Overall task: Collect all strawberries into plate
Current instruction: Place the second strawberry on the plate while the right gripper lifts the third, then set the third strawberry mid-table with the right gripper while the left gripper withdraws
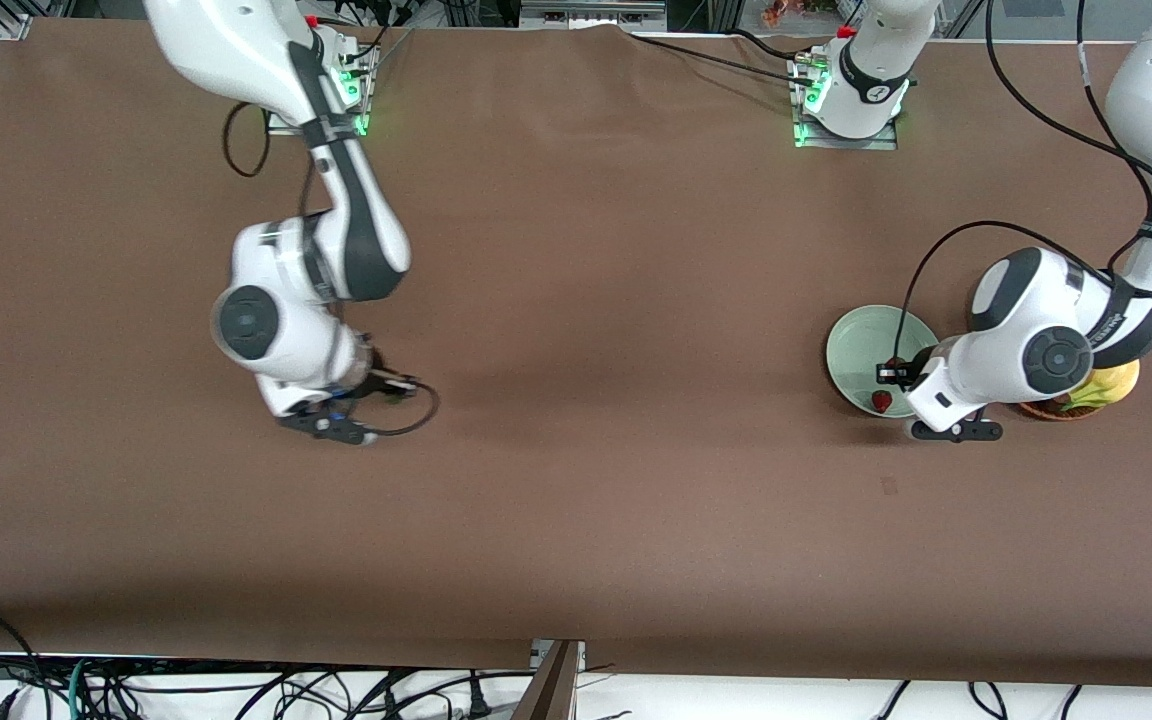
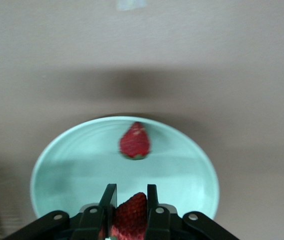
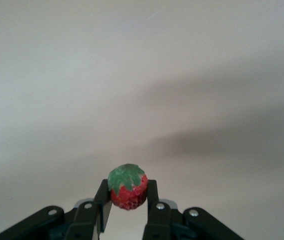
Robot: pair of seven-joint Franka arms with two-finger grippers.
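Observation:
The pale mint-green plate [image 1: 861, 340] lies toward the left arm's end of the table. One strawberry [image 1: 881, 402] lies in it, and it also shows in the left wrist view [image 2: 134, 141] on the plate [image 2: 66, 172]. My left gripper [image 1: 893, 373] is over the plate, shut on a second strawberry [image 2: 130, 215] held between its fingers [image 2: 131, 190]. My right gripper [image 1: 398, 386] is over the bare table toward the right arm's end. It [image 3: 127, 184] is shut on the third strawberry [image 3: 129, 192], green cap showing.
A brown wicker basket [image 1: 1056, 410] with a yellow fruit [image 1: 1108, 384] stands beside the plate, partly hidden under the left arm. The brown tabletop stretches wide between the two arms. Cables hang along the table's front edge.

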